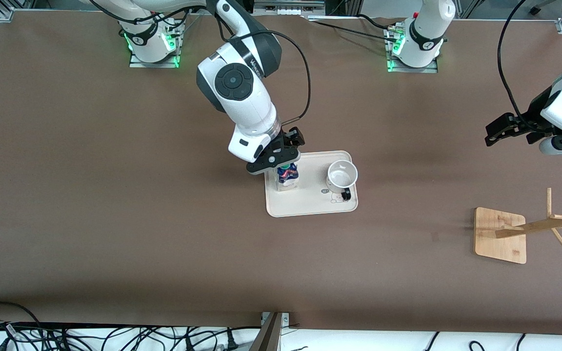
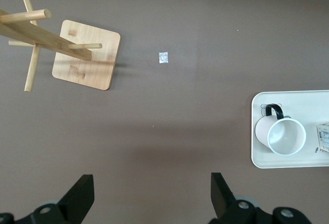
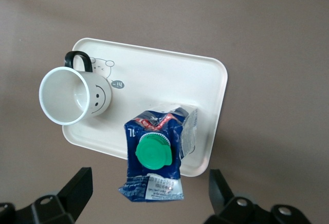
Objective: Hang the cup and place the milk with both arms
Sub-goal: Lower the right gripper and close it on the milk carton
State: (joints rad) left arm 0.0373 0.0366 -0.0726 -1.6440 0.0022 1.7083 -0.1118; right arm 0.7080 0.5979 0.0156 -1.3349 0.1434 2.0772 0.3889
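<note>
Milk (image 3: 154, 154) under open right tool (image 3: 149, 196)

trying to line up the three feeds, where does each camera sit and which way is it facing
Front view: high across the table, facing both arms' bases; shows the right pincer over the milk on the tray, the left pincer open above bare table, and the wooden rack.
Left wrist view: looks down past its open pincer at the rack and cup.
Right wrist view: looks down between its open pincer at the milk.
All three views share the cup and tray.
</note>
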